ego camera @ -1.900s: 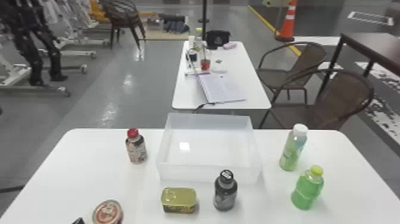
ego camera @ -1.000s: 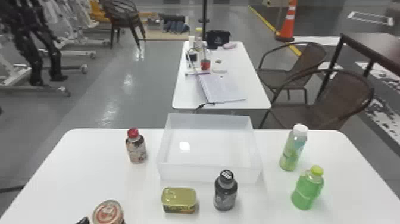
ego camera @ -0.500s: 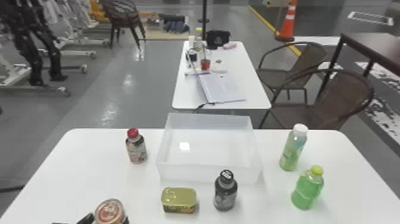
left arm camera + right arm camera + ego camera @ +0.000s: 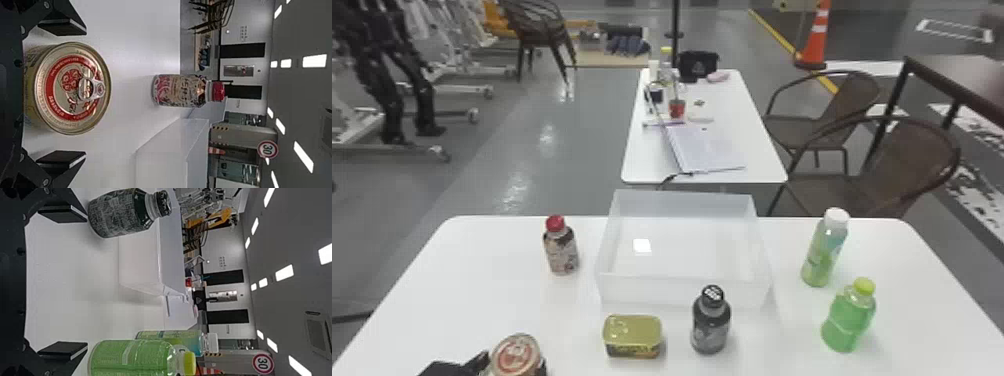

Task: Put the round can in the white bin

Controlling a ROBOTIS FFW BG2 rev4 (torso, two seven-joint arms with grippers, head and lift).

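White tabletop across the near part of the room, with brown chairs and a second table beyond. The job looks to be at its pick-up stage: the round can is at the near left of the tabletop, well apart from the white bin. The left gripper is open, one finger on each side of the can, with gaps showing, so I judge it ready to close but without a grip so far. Closing, lifting, carrying over and letting go in the bin are all left to do. The right gripper is open too and holds nothing.

Compared with the earliest head view, more of the left gripper's black parts shows beside the can, and the can has shifted slightly to the right, perhaps nudged. The bin, the flat tin and the dark bottle look unmoved
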